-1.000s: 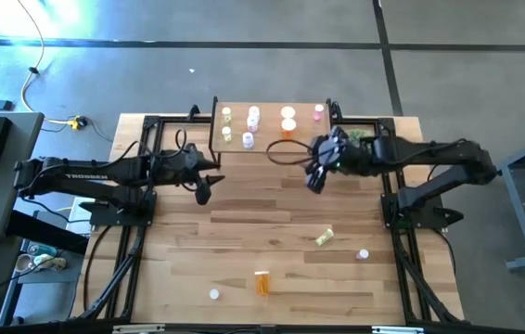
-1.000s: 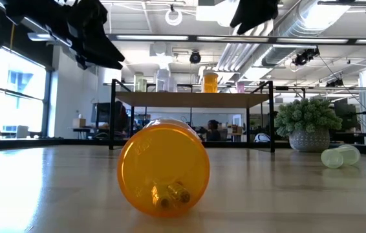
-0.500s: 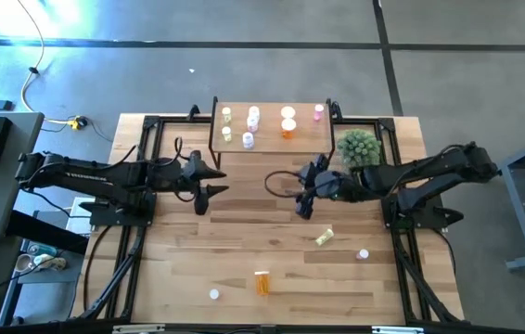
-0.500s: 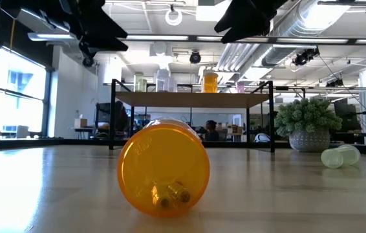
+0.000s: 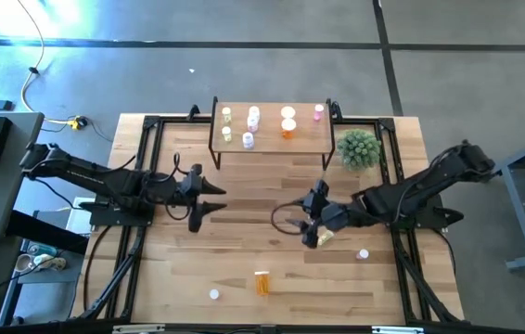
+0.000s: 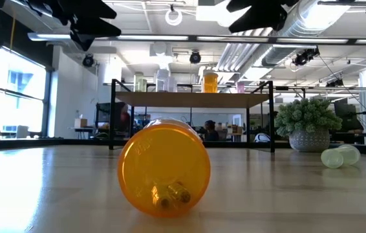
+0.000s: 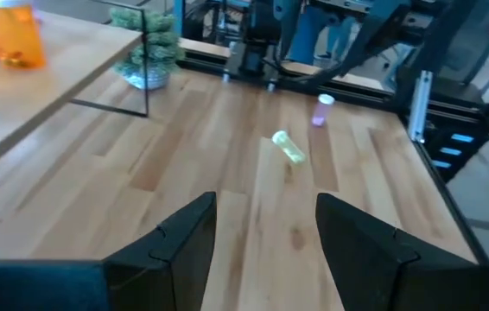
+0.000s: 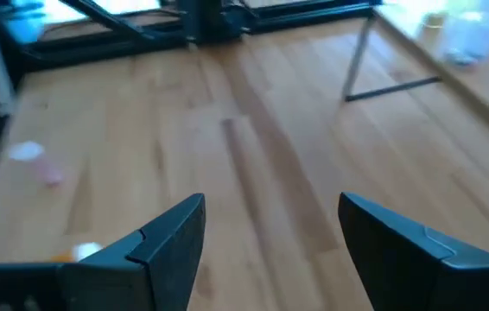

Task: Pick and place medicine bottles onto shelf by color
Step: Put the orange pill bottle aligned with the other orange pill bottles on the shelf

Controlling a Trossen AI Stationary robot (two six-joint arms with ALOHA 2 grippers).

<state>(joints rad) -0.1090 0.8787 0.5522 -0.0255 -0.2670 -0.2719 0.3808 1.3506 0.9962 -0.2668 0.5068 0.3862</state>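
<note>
The shelf (image 5: 270,130) stands at the table's far middle with several medicine bottles upright on it: yellow-green (image 5: 226,134), white (image 5: 253,116), orange (image 5: 288,126), pink (image 5: 318,112). On the table a yellow-green bottle (image 5: 325,237) and an orange bottle (image 5: 262,282) lie on their sides, with a pink bottle (image 5: 363,252) and a white one (image 5: 214,294) nearby. My right gripper (image 5: 307,232) hovers open just left of the lying yellow-green bottle, above the table. My left gripper (image 5: 214,199) hangs open over the table's left middle, nothing between its fingers (image 7: 184,250).
A green spiky plant (image 5: 358,148) in a pot stands right of the shelf. Black frame rails (image 5: 142,148) run along the table's left and right sides. Bare planks (image 5: 253,232) lie between the two grippers.
My right gripper has come away from the shelf's front, toward the near edge and down, and has tipped, ending beside the lying yellow-green bottle. My left gripper has swung a little toward the near edge. Both have stayed open, and no bottle has moved.
</note>
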